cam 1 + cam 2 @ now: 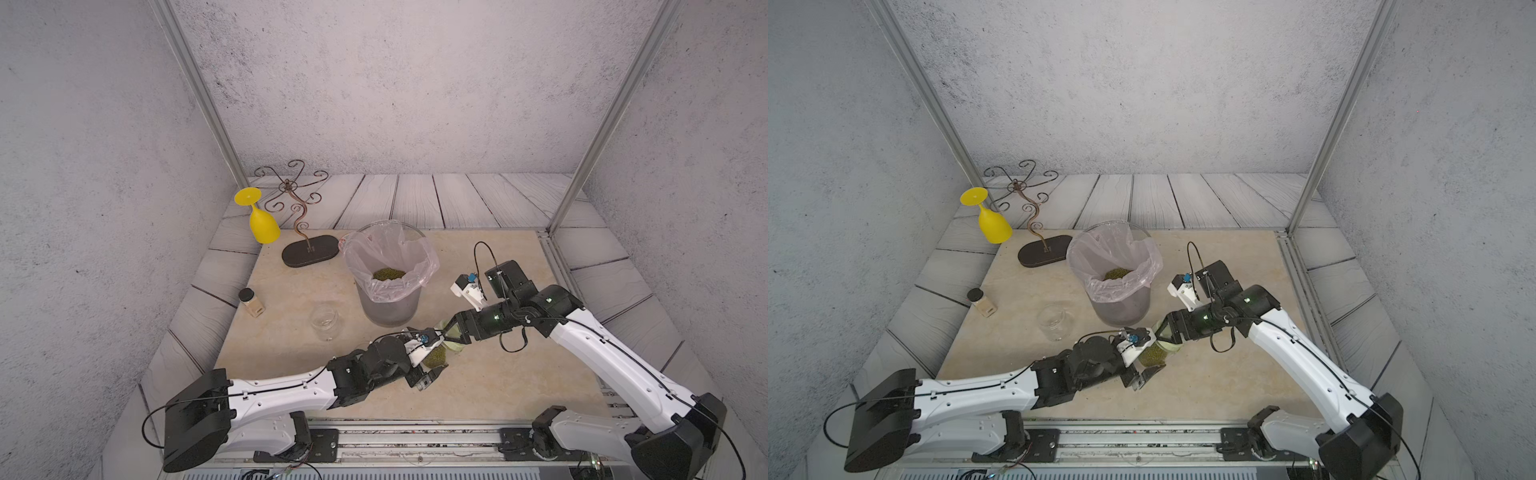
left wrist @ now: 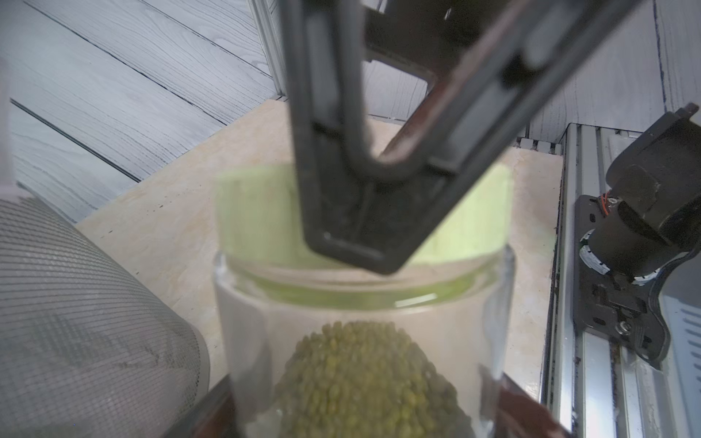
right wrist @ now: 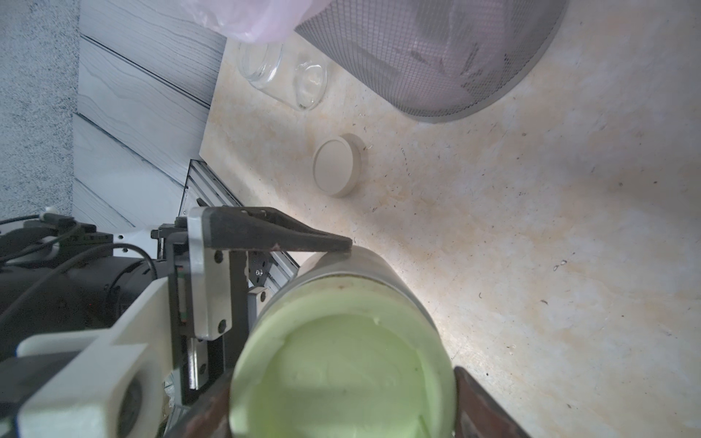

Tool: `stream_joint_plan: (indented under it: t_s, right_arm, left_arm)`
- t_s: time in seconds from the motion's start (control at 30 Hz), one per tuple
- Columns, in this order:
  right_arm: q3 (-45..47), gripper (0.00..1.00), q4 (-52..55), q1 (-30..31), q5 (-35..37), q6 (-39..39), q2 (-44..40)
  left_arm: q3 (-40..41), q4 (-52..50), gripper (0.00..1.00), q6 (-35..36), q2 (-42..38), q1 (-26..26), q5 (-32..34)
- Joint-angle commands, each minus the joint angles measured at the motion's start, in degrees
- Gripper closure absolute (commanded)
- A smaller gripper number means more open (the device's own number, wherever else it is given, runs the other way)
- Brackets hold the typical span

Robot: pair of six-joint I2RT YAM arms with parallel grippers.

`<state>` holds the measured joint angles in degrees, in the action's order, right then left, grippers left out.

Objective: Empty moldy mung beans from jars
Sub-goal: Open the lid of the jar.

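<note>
The full jar (image 2: pixel 364 299) hangs above the table (image 1: pixel 498 374) at lower centre of the top views, tilted partway with the lid end up. The left gripper (image 1: pixel 1148 357) has its 2 fingers clamped on the glass body. The right gripper (image 1: pixel 451 334) has its fingers closed on the pale green lid (image 3: pixel 341 371), which looks seated on the neck. The mung beans (image 2: pixel 364 379) are heaped against the low side of the glass.

The main risk is the lid coming free and the mouth then tipping lower while short of the bin (image 1: pixel 390 309): beans would pour onto the table. Smooth glass could also turn or slip in the left fingers if the lid sticks, so the twist would likely go safer with the jar brought nearer upright.

For room, the bin's wall stands just above the jar in the frame. The empty jar (image 1: pixel 325 322) lies to the left, clear of both arms. The beige lid (image 3: pixel 338 165) lies flat nearby. Bare table opens toward the lower right, ending at the metal rail (image 1: pixel 415 432) along the bottom edge.
</note>
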<state>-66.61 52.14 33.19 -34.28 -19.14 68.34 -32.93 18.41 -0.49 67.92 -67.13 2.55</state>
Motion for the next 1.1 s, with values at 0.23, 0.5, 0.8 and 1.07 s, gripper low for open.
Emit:
stream_joint_plan:
  t_s: [0.23, 0.5, 0.8, 1.07]
  right_arm:
    - [1.35, 0.42, -4.35, 1.27, -8.16, -2.44, -4.00]
    - [1.80, 0.42, -4.15, 1.45, -7.28, -2.20, -4.26]
    - [1.60, 0.43, -4.15, 1.46, -7.14, -2.14, -5.04]
    - [2.42, 0.43, -3.04, 1.50, -7.01, 2.58, -5.27]
  left_arm:
    - [-2.84, 4.22, 0.05, -0.92, 0.65, 0.56, -0.60]
    - [-2.84, 2.71, 0.05, -0.59, 0.92, 0.54, -0.18]
    - [-3.28, 1.51, 0.27, -1.44, 0.89, 0.59, -1.01]
    - [-3.11, -1.67, 0.41, -3.05, -3.42, 1.10, -3.44]
